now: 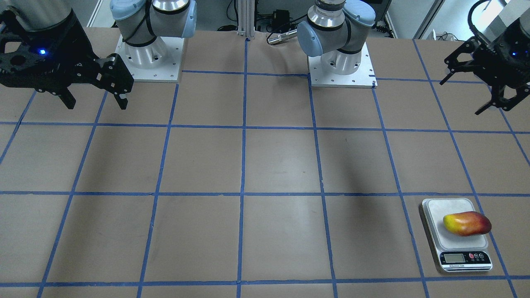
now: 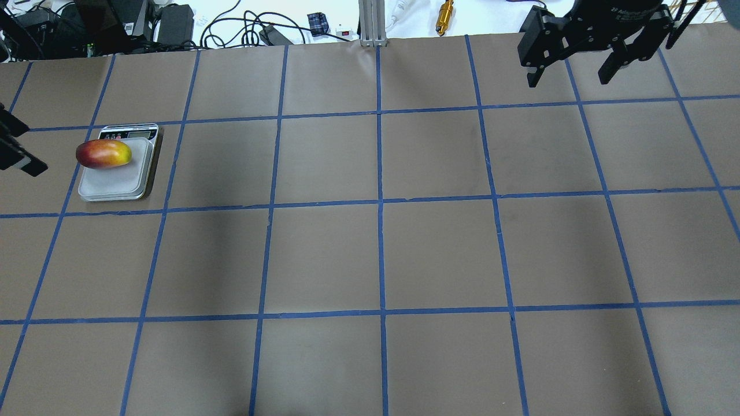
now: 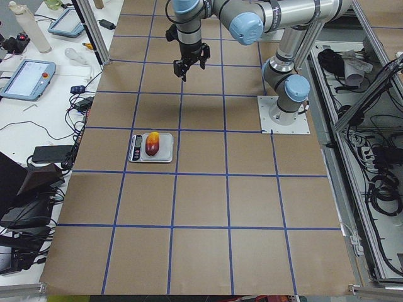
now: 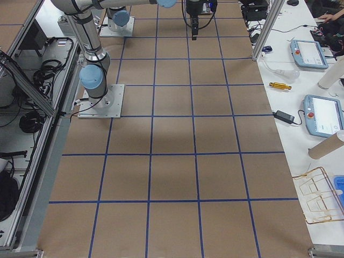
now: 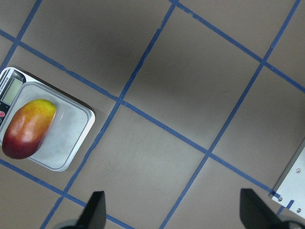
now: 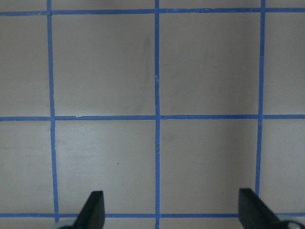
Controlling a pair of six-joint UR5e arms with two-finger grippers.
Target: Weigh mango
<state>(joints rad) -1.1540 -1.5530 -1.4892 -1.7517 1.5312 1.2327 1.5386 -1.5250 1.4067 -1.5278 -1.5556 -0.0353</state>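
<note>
1. Nearest the front-facing camera, a small digital scale (image 1: 445,209) sits on the table (image 1: 281,165) at the robot's left side. Its display (image 1: 453,258) is turned away from the robot, and the reading is too small to make out.
2. The mango (image 1: 467,223) lies on its side on the scale's platform, close to the display end. Its yellow end points toward the table's middle and its red end reaches the platform's outer edge.
3. The left end effector (image 1: 460,97) hangs above the table, well apart from the scale, fingers spread wide and gripping nothing.
4. The right end effector (image 1: 96,105) hovers over the table's opposite side, likewise released and empty.
5. Across the brown table, blue tape lines (image 1: 243,165) mark out squares.
</note>
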